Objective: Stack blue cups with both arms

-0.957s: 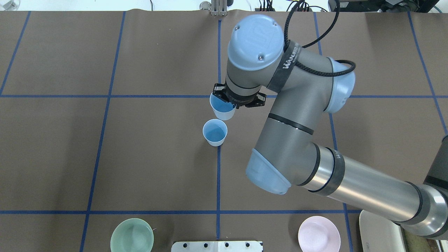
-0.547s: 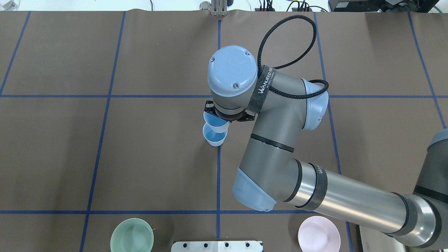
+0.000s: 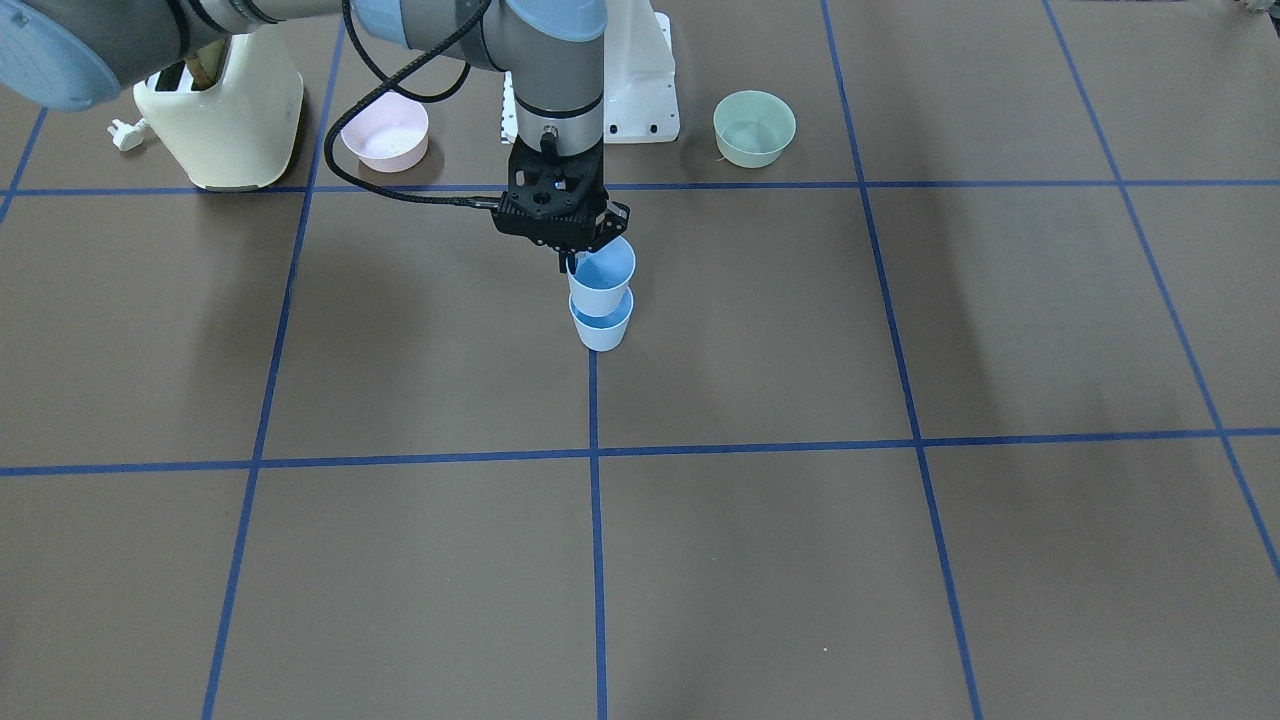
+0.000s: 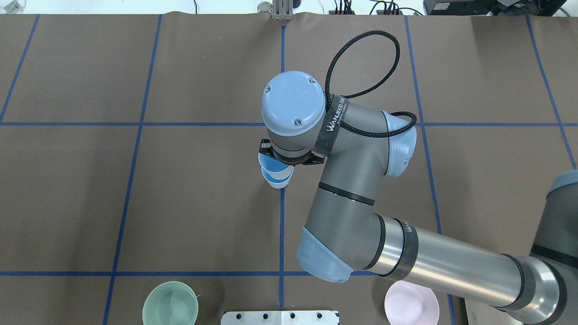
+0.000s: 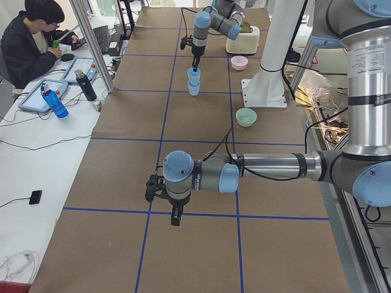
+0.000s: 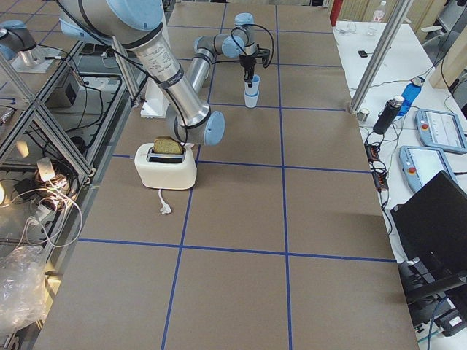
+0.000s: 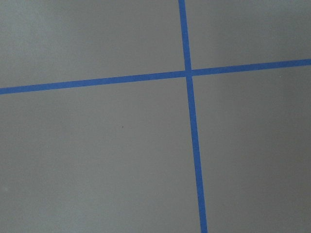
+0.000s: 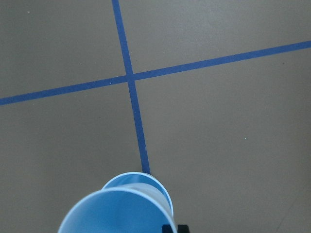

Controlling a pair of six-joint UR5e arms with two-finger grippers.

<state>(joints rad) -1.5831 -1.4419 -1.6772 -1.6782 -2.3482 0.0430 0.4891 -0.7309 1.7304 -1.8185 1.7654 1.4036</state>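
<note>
You had the right gripper (image 3: 575,258) closed on the upper cup (image 3: 604,278), pinching its wall at about 9 o'clock on the rim as the front-facing view showed it. That side grip probably served to keep the cup upright, its mouth open and its tapered base free to go straight down. The cup hung directly over the lower cup (image 3: 603,328), which stood upright on the table (image 3: 800,520) on a blue tape line. The upper cup's base looked to be just inside the lower mouth, not yet seated, so I judged the stack to be nearly made and release to be the step left. The left gripper (image 5: 175,218) hovered low over bare table well apart from the cups, likely parked there to leave the right arm room; I could not tell whether it was open or closed. The pink bowl (image 3: 385,133) sat at 10 o'clock from the cups and the green bowl (image 3: 754,127) at 1 o'clock, both well clear.
</note>
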